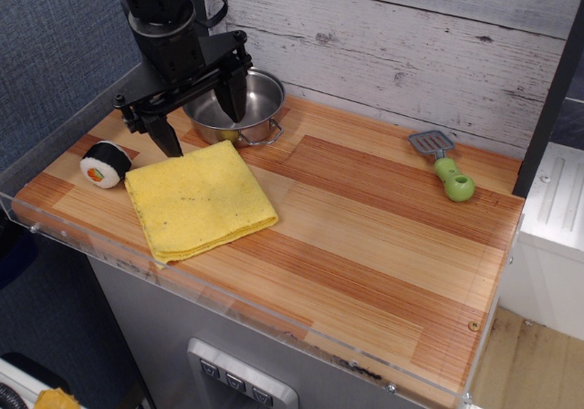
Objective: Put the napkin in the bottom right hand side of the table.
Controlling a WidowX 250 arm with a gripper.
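Observation:
The yellow napkin (pixel 197 200) lies folded and flat on the left part of the wooden table (pixel 365 254), near its front-left edge. My gripper (pixel 201 122) hangs just above the napkin's far edge, in front of the steel pot. Its two black fingers are spread wide apart, one finger (pixel 167 139) over the napkin's far-left corner, the other near the pot rim. The gripper is open and holds nothing.
A steel pot (pixel 235 108) stands behind the napkin at the back left. A black-and-white sushi roll toy (pixel 105 164) lies left of the napkin. A green-handled spatula (pixel 444 166) lies at the back right. A clear acrylic rim (pixel 274 313) edges the table.

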